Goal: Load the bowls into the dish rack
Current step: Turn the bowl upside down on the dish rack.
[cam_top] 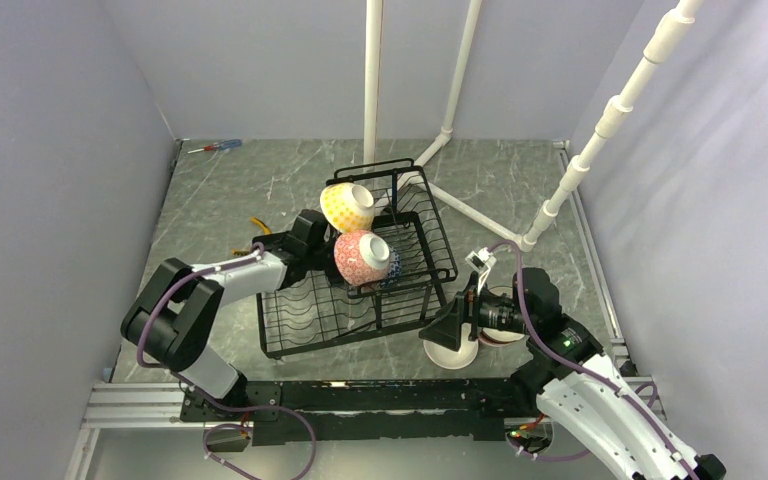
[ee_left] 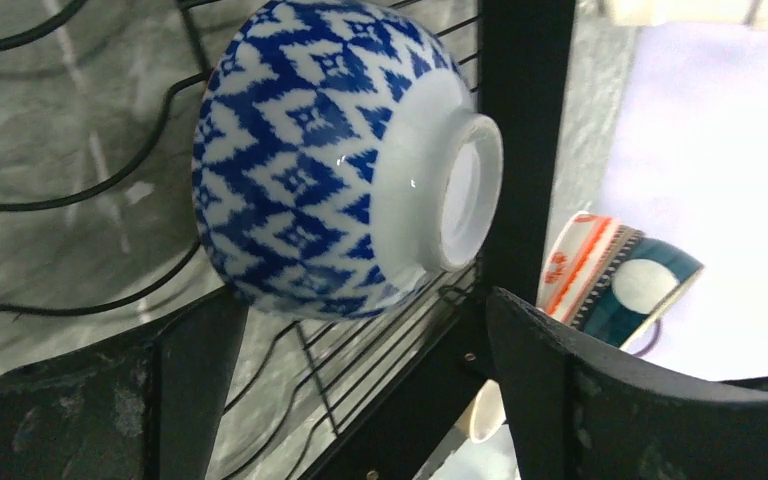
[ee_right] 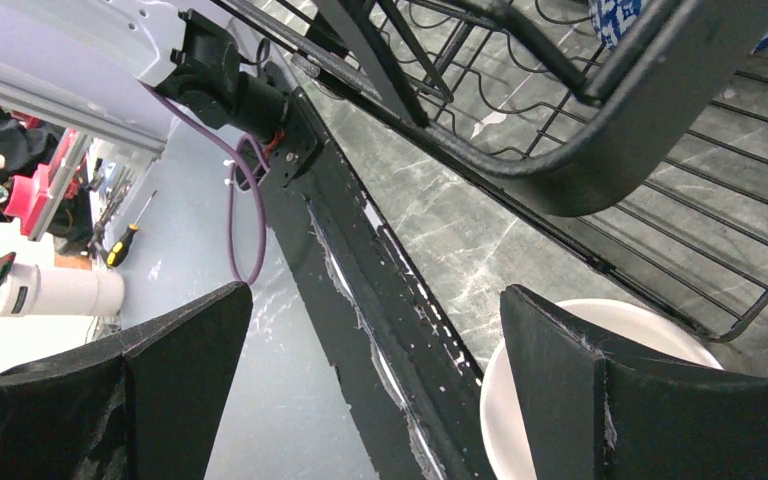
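The black wire dish rack (cam_top: 305, 320) stands mid-table. A yellow dotted bowl (cam_top: 346, 206) and a pink-red patterned bowl (cam_top: 360, 257) lean in it. A blue-white zigzag bowl (ee_left: 310, 160) rests on its side on the rack wires, foot towards the right. My left gripper (ee_left: 360, 350) is open just short of this bowl, holding nothing. My right gripper (ee_right: 375, 340) is open and empty at the rack's front right corner, with a white bowl (ee_right: 650, 330) on the table behind its right finger (ee_right: 560, 400). In the top view the right gripper (cam_top: 448, 325) hovers over that white bowl (cam_top: 452, 354).
An orange-striped bowl (ee_left: 580, 262) nested with a teal bowl (ee_left: 650, 285) sits on the table beyond the rack's right side. White pipe legs (cam_top: 480, 205) stand behind the rack. A screwdriver (cam_top: 215, 146) lies at the far left. The black base rail (ee_right: 380, 330) runs beneath my right gripper.
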